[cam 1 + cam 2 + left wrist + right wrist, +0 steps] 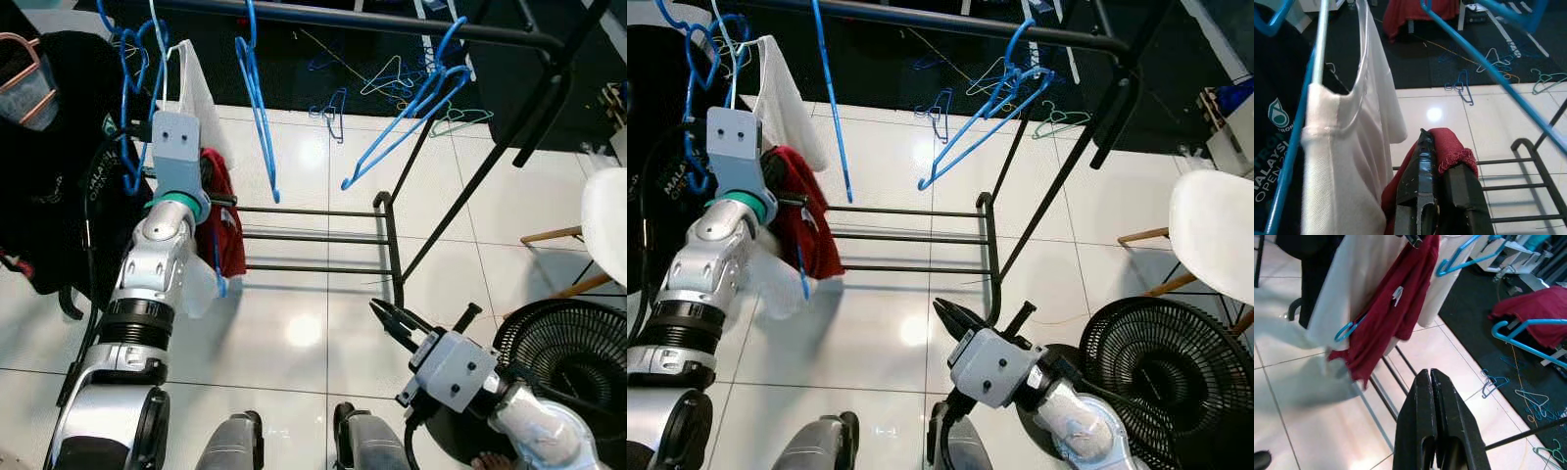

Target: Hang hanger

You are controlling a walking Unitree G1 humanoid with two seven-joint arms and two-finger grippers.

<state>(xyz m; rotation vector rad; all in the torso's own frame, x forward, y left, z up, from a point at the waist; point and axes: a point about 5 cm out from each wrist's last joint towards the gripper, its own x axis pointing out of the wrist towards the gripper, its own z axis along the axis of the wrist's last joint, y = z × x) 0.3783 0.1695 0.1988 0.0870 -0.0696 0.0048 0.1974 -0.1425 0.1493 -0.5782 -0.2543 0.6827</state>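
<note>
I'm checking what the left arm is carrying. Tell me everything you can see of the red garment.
The red garment is dark red woven-looking cloth with a stitched hem, hanging limp in folds beside the white garment on the rack. The left gripper is shut on its upper edge, cloth bunched over the fingertips. A blue hanger pokes out below it, its tip showing near the lower hem. A small white label shows in the right wrist view. It hangs above the rack's lower bars, off the floor.
</note>
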